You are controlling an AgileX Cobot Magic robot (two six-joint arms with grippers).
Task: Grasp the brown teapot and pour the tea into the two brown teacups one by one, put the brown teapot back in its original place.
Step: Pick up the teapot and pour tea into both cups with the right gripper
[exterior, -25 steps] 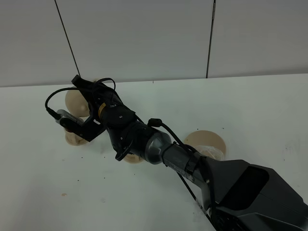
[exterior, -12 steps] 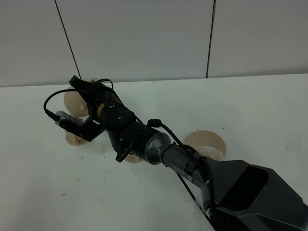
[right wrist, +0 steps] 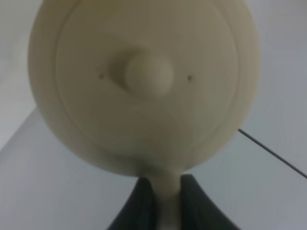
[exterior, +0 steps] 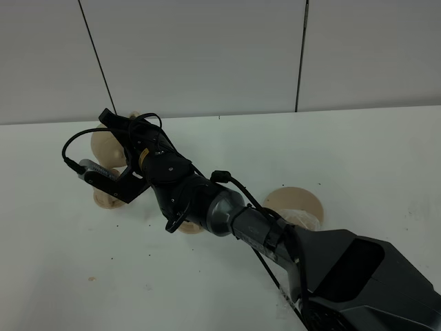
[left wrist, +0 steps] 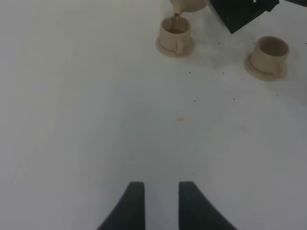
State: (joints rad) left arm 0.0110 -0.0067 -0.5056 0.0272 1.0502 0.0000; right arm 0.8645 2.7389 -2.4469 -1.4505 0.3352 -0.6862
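My right gripper (exterior: 122, 136) reaches across to the far left and is shut on the loop handle of the brown teapot (exterior: 105, 146). The right wrist view shows the fingers (right wrist: 144, 203) clamped on the handle below the knobbed lid (right wrist: 144, 72). In the left wrist view the tilted spout (left wrist: 184, 5) drips tea into one teacup (left wrist: 175, 33); the other teacup (left wrist: 270, 55) stands apart beside it. From above, one cup (exterior: 105, 198) shows under the pot, and the other (exterior: 189, 226) is mostly hidden by the arm. The wide saucer (exterior: 296, 202) is bare. My left gripper (left wrist: 160, 206) is slightly open and empty, well above the table.
The white table (exterior: 358, 152) carries the set, with a grey panelled wall (exterior: 207, 55) behind it. The right arm's black links and cables (exterior: 207, 200) lie across the middle, over the second cup. The left arm is out of the high view.
The right gripper and teapot have shifted slightly left and tilted a little more over the left cup. The left gripper view has no earlier frame.
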